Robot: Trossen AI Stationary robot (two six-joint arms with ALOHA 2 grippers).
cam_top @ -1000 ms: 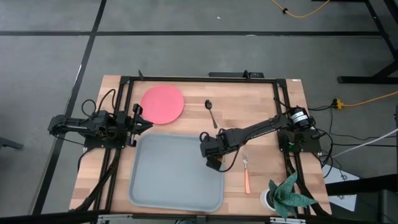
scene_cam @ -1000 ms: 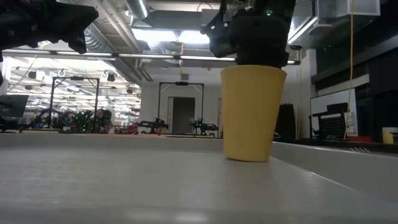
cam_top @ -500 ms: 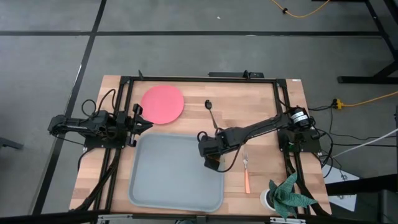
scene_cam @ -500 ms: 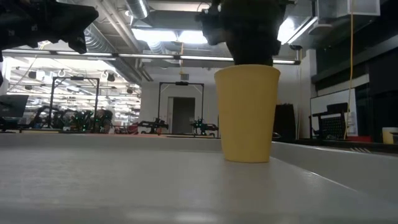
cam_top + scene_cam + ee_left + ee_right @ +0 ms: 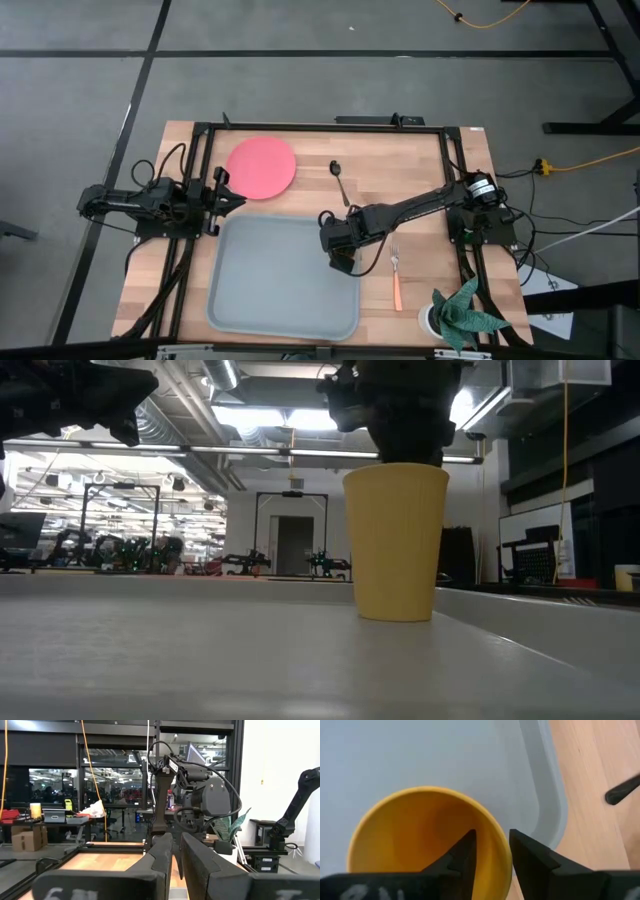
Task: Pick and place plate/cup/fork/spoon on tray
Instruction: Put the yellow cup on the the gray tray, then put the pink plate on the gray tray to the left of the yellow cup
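One cup (image 5: 396, 542) stands upright on the grey tray (image 5: 262, 270), near its right rim, with the right gripper (image 5: 492, 851) lifting away, its opened jaws still astride the cup's wall, having just let go of it. Parked left of the tray, the left gripper (image 5: 176, 856) has its jaws nearly closed on nothing. Across the wooden desk (image 5: 400, 160) wait the plate (image 5: 261, 167), spoon (image 5: 340, 181) and fork (image 5: 396, 275).
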